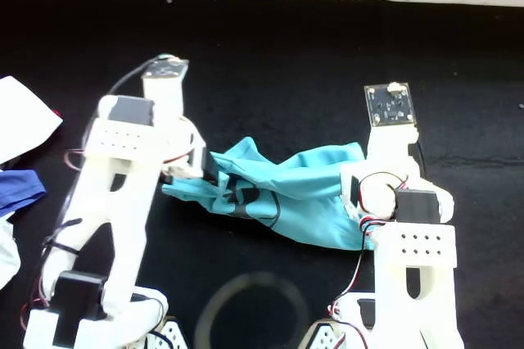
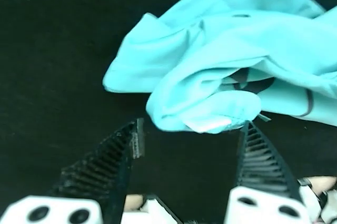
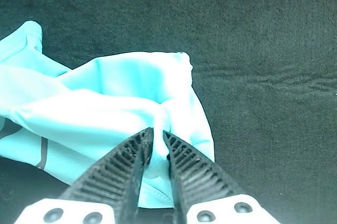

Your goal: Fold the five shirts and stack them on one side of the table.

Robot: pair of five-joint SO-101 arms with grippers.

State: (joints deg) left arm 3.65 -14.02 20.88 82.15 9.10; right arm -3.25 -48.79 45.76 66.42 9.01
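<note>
A crumpled turquoise shirt (image 1: 286,189) with a dark print lies mid-table between the two arms. My right gripper (image 3: 157,134) is shut on a pinch of the turquoise shirt (image 3: 121,108) near its right end; from above, that arm (image 1: 409,201) stands over the cloth's right edge. In the left wrist view my left gripper (image 2: 192,126) is open, its fingers (image 2: 258,150) spread just short of a rolled fold of the turquoise shirt (image 2: 226,61), with nothing between them. The left arm (image 1: 131,160) stands at the shirt's left end.
At the table's left edge lie other garments: a white one (image 1: 24,120), a blue one (image 1: 18,188) and another white piece (image 1: 6,255). The black cloth tabletop (image 1: 286,54) stretches wide behind the arms, up to the pale wall.
</note>
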